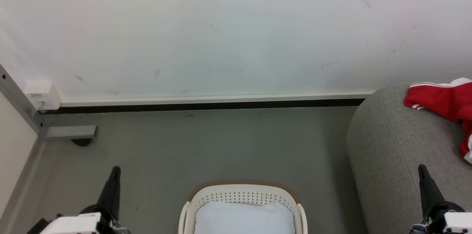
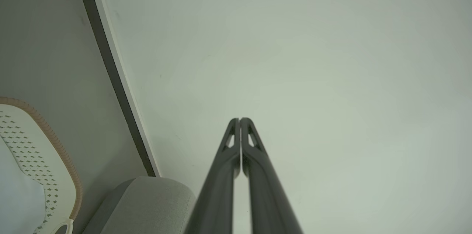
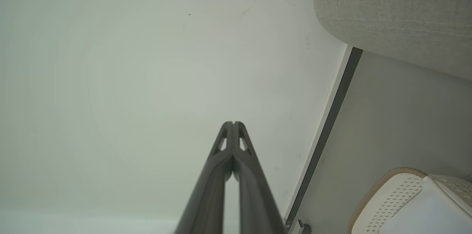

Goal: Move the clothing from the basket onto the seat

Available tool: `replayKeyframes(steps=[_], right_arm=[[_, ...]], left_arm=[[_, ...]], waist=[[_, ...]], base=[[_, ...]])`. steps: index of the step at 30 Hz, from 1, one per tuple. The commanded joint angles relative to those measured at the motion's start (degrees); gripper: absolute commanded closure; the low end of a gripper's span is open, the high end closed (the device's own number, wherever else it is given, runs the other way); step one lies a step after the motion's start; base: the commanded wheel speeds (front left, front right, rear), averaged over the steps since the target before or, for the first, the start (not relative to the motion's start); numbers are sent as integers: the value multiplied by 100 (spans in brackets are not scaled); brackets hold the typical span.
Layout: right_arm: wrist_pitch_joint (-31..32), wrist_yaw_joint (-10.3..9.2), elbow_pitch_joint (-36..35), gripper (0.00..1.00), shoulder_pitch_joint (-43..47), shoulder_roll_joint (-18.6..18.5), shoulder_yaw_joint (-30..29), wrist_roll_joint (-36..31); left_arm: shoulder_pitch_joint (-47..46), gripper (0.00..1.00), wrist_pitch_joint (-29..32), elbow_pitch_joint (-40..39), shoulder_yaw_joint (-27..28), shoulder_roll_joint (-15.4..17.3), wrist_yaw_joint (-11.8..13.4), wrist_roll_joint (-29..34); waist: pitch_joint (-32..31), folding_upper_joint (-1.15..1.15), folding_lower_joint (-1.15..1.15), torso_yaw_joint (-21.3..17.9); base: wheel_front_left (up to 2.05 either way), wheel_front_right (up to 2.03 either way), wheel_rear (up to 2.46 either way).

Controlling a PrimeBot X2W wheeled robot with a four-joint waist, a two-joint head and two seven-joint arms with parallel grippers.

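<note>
Nearest me, my left gripper (image 1: 115, 170) and right gripper (image 1: 422, 169) have their jaws pressed together and hold nothing. Between them, the basket (image 1: 241, 183) holds a pale pad (image 1: 243, 217). Farther right, the red clothing (image 1: 442, 101) lies on the grey seat (image 1: 387, 145), near the wall (image 1: 221, 31).

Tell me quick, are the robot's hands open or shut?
Left gripper: shut, holding nothing.
Right gripper: shut, holding nothing.

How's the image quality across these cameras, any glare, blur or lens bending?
Head view: even light, no glare, weave of the seat sharp. Left wrist view: wide lens slightly bows the baseboard; wall shades darker toward the corners. Right wrist view: greenish cast; right gripper in soft focus.
</note>
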Motion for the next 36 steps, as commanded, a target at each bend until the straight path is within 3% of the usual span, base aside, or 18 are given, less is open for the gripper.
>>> replayKeyframes(steps=[1, 36], right_arm=[[17, -12, -25, 100, -69, -41, -21, 11], [16, -12, -26, 100, -68, -40, -20, 11]], left_arm=[[-53, 100, 23, -14, 16, 23, -21, -82], [-52, 100, 22, -16, 14, 23, -21, -83]], waist=[[0, 0, 0, 0], [0, 0, 0, 0]], base=[[0, 0, 0], [0, 0, 0]])
